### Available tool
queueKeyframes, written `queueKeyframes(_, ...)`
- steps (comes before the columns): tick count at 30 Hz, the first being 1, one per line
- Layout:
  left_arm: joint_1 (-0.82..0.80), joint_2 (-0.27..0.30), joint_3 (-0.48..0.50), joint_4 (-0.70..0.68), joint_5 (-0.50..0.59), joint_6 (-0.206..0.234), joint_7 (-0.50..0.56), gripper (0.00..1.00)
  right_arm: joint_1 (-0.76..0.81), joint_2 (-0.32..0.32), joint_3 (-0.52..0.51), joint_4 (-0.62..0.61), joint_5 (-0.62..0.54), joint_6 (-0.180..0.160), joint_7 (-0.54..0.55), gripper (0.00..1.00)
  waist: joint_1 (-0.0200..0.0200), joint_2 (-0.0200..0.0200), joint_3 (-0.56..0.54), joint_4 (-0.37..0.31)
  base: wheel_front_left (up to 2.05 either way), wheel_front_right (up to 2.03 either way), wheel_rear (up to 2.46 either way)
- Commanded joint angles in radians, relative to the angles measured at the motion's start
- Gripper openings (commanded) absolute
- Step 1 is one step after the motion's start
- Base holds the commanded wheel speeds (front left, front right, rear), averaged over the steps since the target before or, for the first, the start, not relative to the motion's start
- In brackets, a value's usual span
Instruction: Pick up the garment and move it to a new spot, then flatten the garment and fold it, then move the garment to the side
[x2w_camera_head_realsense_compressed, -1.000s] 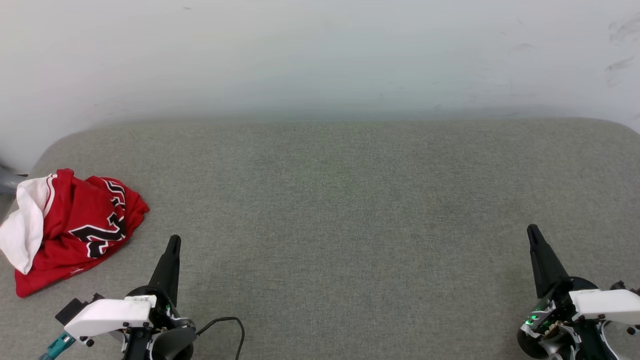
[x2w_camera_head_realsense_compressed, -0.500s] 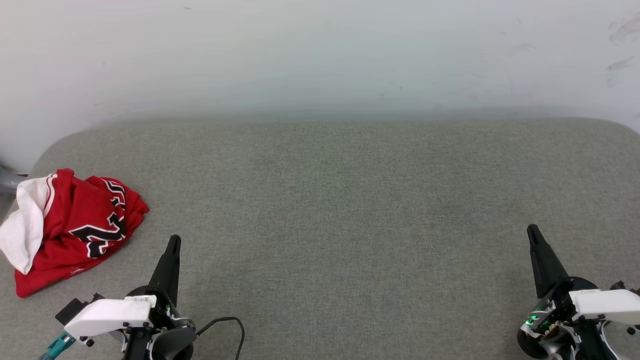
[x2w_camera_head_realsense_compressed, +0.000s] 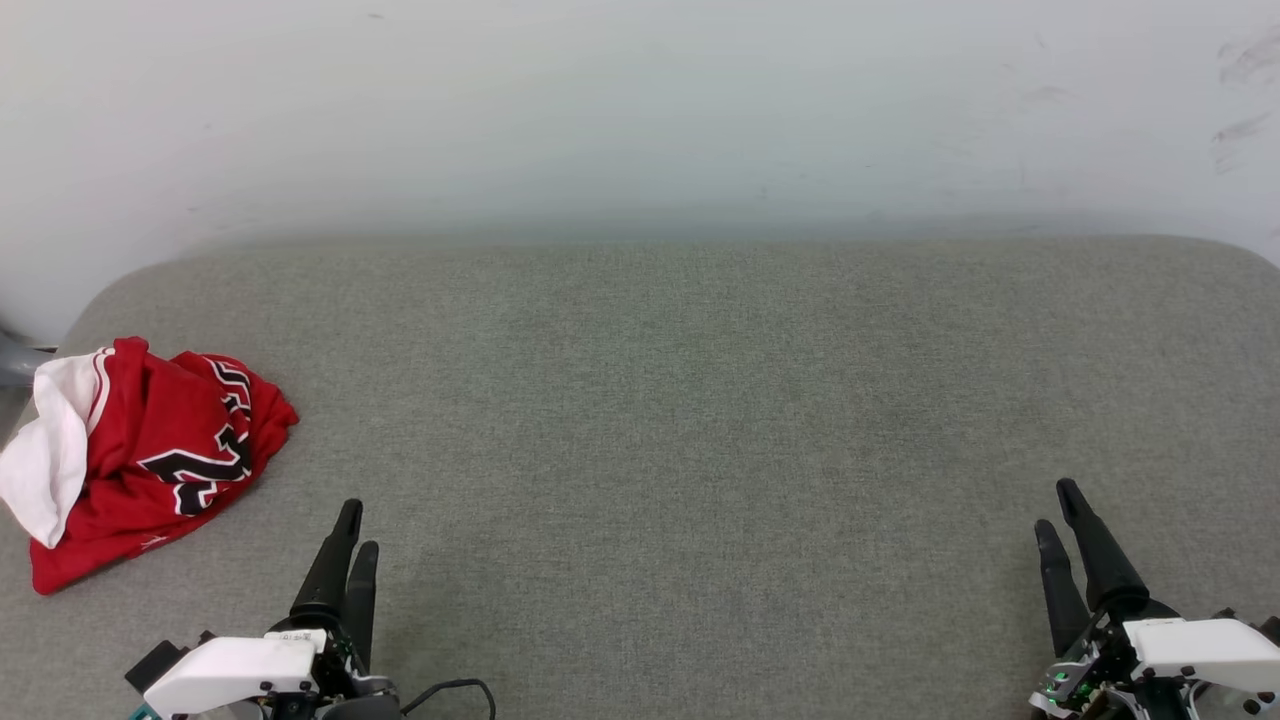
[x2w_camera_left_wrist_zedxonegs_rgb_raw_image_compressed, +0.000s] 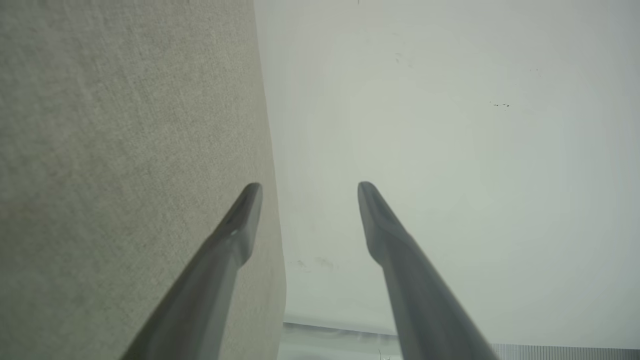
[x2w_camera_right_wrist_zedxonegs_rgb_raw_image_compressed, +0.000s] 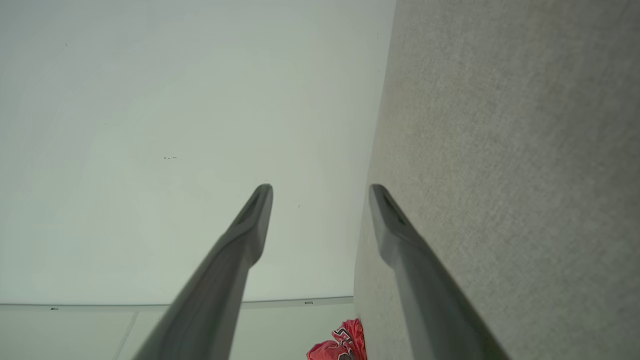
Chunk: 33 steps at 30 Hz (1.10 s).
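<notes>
The garment (x2w_camera_head_realsense_compressed: 140, 455) is a red shirt with a white sleeve and black lettering, lying crumpled at the left end of the grey cushioned surface (x2w_camera_head_realsense_compressed: 680, 420). A scrap of the garment (x2w_camera_right_wrist_zedxonegs_rgb_raw_image_compressed: 340, 345) shows at the bottom of the right wrist view. My left gripper (x2w_camera_head_realsense_compressed: 355, 530) stands at the lower left, to the right of the garment and apart from it, open with nothing between its fingers (x2w_camera_left_wrist_zedxonegs_rgb_raw_image_compressed: 235, 235). My right gripper (x2w_camera_head_realsense_compressed: 1055, 510) stands at the lower right, also open and empty, its fingers (x2w_camera_right_wrist_zedxonegs_rgb_raw_image_compressed: 250, 225) spread over the wall and cushion.
A pale wall (x2w_camera_head_realsense_compressed: 640, 110) rises behind the cushion's far edge. A dark cable (x2w_camera_head_realsense_compressed: 460, 688) loops beside the left wrist. A grey object (x2w_camera_head_realsense_compressed: 15, 365) pokes in at the left edge behind the garment.
Both grippers have gone from shut to open, and both have drawn back toward the near edge. The garment has not moved.
</notes>
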<state>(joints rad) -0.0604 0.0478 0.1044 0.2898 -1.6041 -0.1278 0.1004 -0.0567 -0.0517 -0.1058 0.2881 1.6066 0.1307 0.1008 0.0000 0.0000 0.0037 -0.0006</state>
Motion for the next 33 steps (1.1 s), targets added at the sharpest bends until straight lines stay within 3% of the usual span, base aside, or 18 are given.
queueKeyframes(1,-0.013,0.002,-0.001,-0.022,0.009,0.0,-0.012,1.0,-0.013,0.0,0.006,-0.022,-0.012,0.0,-0.011,1.0,0.0,0.0,0.0,0.0,0.0,0.0,0.0)
queueKeyframes(9,-0.001,0.002,0.001,-0.025,0.062,-0.001,-0.051,1.0,-0.01,0.0,0.014,-0.021,-0.048,0.0,-0.051,1.0,0.0,0.0,0.0,-0.002,0.0,0.0,0.0)
queueKeyframes(17,0.007,0.002,0.025,-0.037,0.143,-0.001,-0.087,1.0,-0.012,0.0,0.007,-0.018,-0.175,0.0,-0.087,1.0,0.0,0.0,0.0,-0.004,0.0,0.0,0.0)
queueKeyframes(31,0.001,0.002,0.118,-0.099,0.368,0.023,-0.142,1.0,-0.023,0.0,-0.012,-0.16,-0.603,0.0,-0.142,1.0,0.0,0.0,0.007,-0.004,0.0,0.0,0.0)
queueKeyframes(33,-0.002,0.002,0.12,-0.156,0.449,0.038,-0.156,1.0,-0.026,0.001,0.01,-0.209,-0.725,0.0,-0.157,1.0,0.0,0.0,0.011,-0.003,0.0,0.0,0.0)
